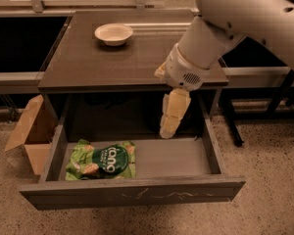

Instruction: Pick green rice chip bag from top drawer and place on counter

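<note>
The green rice chip bag lies flat in the left part of the open top drawer, its dark round logo facing up. The counter is the dark tabletop above the drawer. My gripper hangs from the white arm, pointing down just above the back of the drawer, right of the middle. It is about a bag's width to the right of the bag and higher than it, holding nothing.
A white bowl stands on the counter at the back left. A tan cardboard box sits on the floor left of the drawer. Dark table legs stand to the right. The drawer's front panel is scratched.
</note>
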### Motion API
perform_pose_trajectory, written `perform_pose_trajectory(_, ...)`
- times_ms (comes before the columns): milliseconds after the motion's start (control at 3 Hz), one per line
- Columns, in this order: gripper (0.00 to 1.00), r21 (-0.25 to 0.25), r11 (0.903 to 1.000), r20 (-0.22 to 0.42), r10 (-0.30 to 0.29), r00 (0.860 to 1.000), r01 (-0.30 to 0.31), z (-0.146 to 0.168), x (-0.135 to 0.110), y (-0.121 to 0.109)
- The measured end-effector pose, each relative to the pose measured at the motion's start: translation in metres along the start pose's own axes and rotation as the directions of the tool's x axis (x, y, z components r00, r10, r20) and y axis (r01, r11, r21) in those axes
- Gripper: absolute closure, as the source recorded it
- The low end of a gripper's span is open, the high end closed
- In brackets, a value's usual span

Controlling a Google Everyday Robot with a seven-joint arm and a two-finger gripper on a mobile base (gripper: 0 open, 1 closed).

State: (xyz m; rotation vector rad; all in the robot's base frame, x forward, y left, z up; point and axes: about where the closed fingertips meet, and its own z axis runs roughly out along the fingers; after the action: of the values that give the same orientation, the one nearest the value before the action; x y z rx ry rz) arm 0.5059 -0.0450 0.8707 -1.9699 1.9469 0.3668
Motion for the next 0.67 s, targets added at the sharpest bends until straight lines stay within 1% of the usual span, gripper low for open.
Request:
perform_pose_trajectory(333,0.0,-0.046,0.9985,0.01,-0.027,1.0,0.028,0.044,-0.014,0.008)
perform_pose_trajectory(667,0.0,-0.08,0.9959,0.019,-0.041,0.999,0.043,0.084,-0.025,0.012)
